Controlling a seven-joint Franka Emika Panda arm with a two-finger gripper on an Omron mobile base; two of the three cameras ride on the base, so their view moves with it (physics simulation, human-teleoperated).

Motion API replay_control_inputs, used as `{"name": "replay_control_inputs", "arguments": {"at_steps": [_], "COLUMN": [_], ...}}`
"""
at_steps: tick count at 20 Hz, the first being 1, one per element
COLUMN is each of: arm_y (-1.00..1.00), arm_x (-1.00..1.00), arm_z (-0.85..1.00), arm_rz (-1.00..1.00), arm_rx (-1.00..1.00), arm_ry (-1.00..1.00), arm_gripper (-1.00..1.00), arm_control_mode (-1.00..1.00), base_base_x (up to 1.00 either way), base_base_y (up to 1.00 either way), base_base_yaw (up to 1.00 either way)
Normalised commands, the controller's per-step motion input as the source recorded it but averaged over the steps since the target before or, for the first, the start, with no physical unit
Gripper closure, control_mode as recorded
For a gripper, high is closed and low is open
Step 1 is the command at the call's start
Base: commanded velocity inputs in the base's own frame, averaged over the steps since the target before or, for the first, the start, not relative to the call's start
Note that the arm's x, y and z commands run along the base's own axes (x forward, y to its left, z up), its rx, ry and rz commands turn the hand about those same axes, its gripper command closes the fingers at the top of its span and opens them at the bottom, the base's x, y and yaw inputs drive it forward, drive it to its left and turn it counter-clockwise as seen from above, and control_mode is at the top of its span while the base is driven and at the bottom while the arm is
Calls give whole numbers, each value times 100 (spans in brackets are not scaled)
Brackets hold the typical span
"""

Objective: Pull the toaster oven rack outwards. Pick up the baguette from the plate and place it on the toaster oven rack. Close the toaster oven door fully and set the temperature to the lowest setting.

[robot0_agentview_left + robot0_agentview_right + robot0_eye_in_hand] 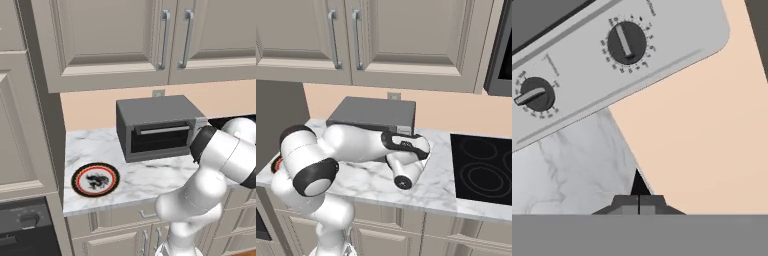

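Two round knobs (626,42) sit on the silver side panel (587,75) of the toaster oven (157,127) in the hand view, and the gripper (639,192) is pointed just off that panel, its tips pressed together with nothing between them, over the seam where the marble table (100,150) meets the peach wall (702,125). One knob has its pointer bar angled up and slightly left in this tilted view, the other, the lower-left knob (534,94), has its bar lying roughly sideways. From the left base view the toaster oven stands at the back of the table under the upper cabinets (125,40), and the toaster oven door (159,137) is up against the front, silver bar handle across its top. The plate (95,179) with its orange-red rim lies flat near the table's front edge, well to the left of the oven, no bread on it. In the right base view the arm (356,142) reaches across in front of the oven, beside the black cooktop (483,167).
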Motion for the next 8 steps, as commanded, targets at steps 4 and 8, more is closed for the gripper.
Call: {"name": "replay_control_inputs", "arguments": {"at_steps": [4, 8], "arm_y": [0, -5], "arm_x": [2, 12], "arm_z": [73, 90], "arm_rz": [-15, -24], "arm_rx": [-18, -9], "arm_ry": [31, 64], "arm_gripper": [100, 100], "arm_control_mode": [-100, -100], "base_base_x": [0, 0], "base_base_y": [0, 0], "base_base_yaw": [0, 0]}}
